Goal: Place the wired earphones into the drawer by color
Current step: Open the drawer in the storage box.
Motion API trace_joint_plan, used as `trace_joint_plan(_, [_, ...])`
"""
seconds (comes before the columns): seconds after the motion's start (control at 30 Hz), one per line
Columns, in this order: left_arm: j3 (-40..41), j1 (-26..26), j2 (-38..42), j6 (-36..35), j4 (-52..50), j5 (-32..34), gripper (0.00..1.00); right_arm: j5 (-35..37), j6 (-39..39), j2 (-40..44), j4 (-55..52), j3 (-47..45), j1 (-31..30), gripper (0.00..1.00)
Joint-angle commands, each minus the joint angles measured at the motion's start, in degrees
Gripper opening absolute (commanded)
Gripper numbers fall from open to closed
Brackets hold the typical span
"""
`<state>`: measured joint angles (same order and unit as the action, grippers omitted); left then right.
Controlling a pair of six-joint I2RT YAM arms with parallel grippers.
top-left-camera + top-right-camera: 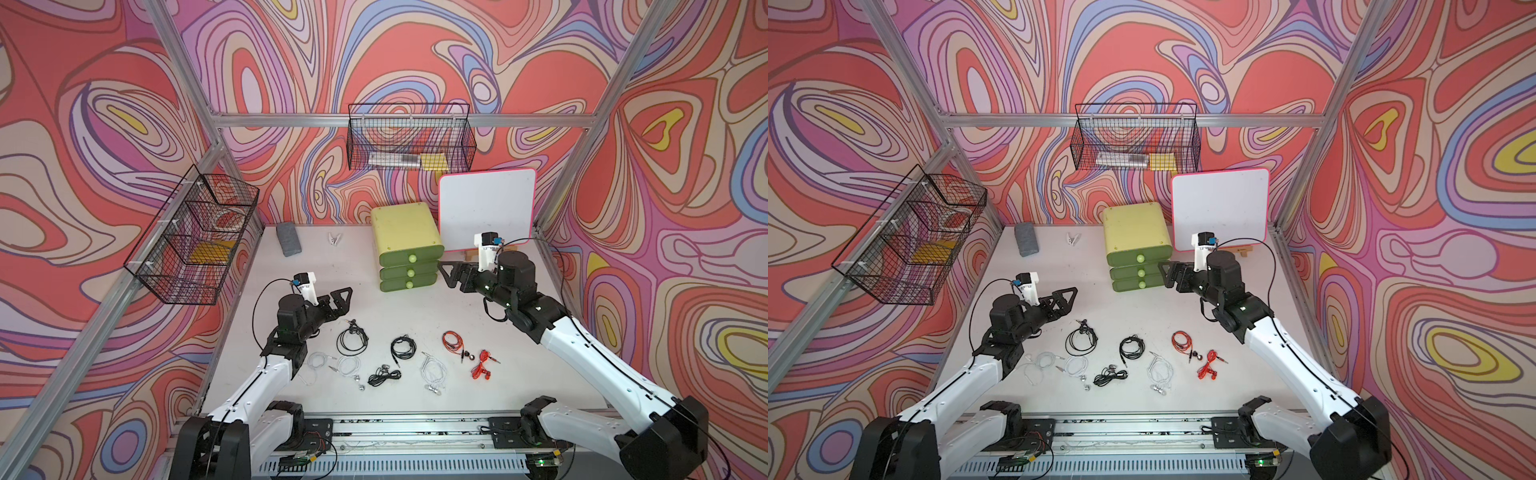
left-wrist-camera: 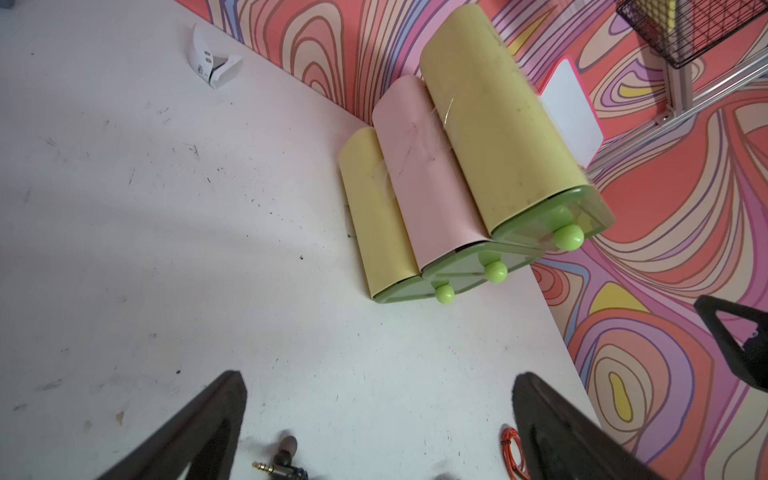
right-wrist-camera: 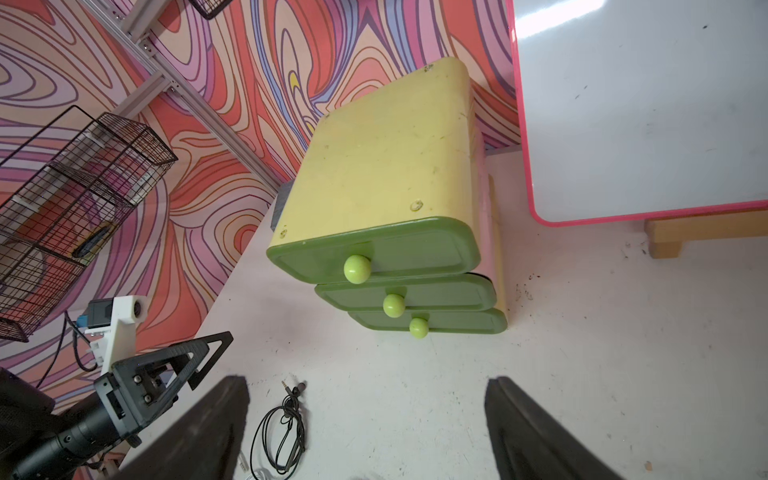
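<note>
Jaws spread wide and empty, right gripper (image 1: pixel 446 275) is hovering beside the closed yellow-and-green plastic drawer unit (image 1: pixel 405 226), nearer its round green knobs (image 1: pixel 412 258) than the equally open left gripper (image 1: pixel 345 297).

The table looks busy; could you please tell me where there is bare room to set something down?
Bare: the stretch between the drawers and the earphones, and the patch between the grey block and the left gripper. Crowded: the earphone row toward the front.
</note>
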<state>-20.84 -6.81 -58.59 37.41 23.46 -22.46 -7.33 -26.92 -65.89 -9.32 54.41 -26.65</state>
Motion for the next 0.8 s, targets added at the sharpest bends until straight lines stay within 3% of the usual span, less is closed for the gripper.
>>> trace_joint_plan(0.0, [0.53,-0.96,2.29,-3.52,0.71,1.43,0.99,5.67,-2.45,-2.17,2.95,0.81,-3.75,0.88])
trace_joint_plan(0.27, [1.28,-1.63,3.54,-4.67,0.15,3.05,0.99,12.24,-2.08,-11.89,3.28,7.75,-9.23,0.84])
trace_joint_plan(0.5, [1.50,-1.63,4.19,-4.84,0.44,2.99,0.99,19.23,-1.37,-19.03,1.06,13.80,-12.24,0.70])
trace_joint_plan(0.77, [1.50,-1.63,4.20,-4.73,0.31,3.01,0.99,22.10,-2.52,-22.73,-1.04,16.57,-12.46,0.59])
